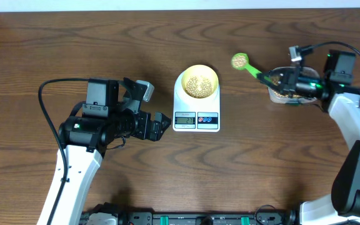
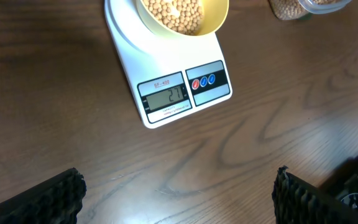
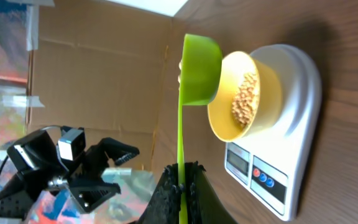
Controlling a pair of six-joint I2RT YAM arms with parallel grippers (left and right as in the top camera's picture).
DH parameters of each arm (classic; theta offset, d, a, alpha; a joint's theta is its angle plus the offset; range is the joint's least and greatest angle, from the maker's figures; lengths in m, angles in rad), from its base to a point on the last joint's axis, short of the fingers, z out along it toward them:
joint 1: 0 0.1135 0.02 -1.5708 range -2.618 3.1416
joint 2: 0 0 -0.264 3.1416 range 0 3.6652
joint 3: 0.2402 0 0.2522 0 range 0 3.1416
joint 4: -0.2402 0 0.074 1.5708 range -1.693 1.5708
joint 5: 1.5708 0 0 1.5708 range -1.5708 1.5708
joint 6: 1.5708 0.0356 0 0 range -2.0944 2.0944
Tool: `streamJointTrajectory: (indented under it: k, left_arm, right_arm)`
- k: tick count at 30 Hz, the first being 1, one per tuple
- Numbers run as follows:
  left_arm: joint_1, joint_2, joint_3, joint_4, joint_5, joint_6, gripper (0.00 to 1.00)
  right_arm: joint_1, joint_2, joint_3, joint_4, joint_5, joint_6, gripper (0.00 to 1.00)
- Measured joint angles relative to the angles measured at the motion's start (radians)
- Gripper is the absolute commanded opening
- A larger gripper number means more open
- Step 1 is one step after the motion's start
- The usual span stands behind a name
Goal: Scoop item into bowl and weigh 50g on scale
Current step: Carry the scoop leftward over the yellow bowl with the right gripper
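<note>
- The black left gripper [image 1: 161, 127] is held well above the dark brown wood-grain table [image 1: 55, 44], near the left side of the scale and apart from it
- Its jaws are spread wide and empty; the left wrist view shows its ribbed black fingers [image 2: 45, 199] at the near corners, with bare table between them
- The white rounded-rectangular digital kitchen scale [image 1: 196, 107] stands at the middle of the table, with its small grey display [image 2: 166, 94] lit and seeming to read 27, and red and blue round buttons [image 2: 204, 81] just right of the display
- The small round pale yellow shallow bowl [image 1: 184, 75] rests on the far part of the scale
- A heap of small round tan-beige beans [image 1: 199, 84] covers the bottom of the bowl
- The bright green plastic scoop [image 1: 239, 60] is in the air to the right of the bowl and slightly farther, with its cup apart from the bowl's rim and its thin handle slanting down to the right
- The black right gripper [image 1: 274, 78] is clenched on the end of that handle, its two fingers pressed flat against it in the right wrist view
- The clear rounded plastic tub [image 1: 287, 97] stands on the table under the right gripper, well right of the scale, with more beans inside
</note>
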Motion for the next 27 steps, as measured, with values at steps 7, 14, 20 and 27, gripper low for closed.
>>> streamJointTrajectory:
  k: [7, 14, 20, 27]
  left_arm:
    - [0.000, 0.000, 0.000, 0.000, 0.000, 0.000, 0.98]
    - [0.000, 0.000, 0.000, 0.000, 0.000, 0.000, 0.98]
    - [0.000, 0.000, 0.000, 0.000, 0.000, 0.000, 0.98]
    - [0.000, 0.000, 0.000, 0.000, 0.000, 0.000, 0.98]
  right_arm:
    - [0.101, 0.000, 0.000, 0.098, 0.076, 0.164, 0.01]
    - [0.203, 0.000, 0.000, 0.099, 0.193, 0.207, 0.01]
    - [0.290, 0.000, 0.000, 0.115, 0.309, 0.208, 0.01]
    - [0.369, 0.000, 0.000, 0.121, 0.422, 0.185, 0.02]
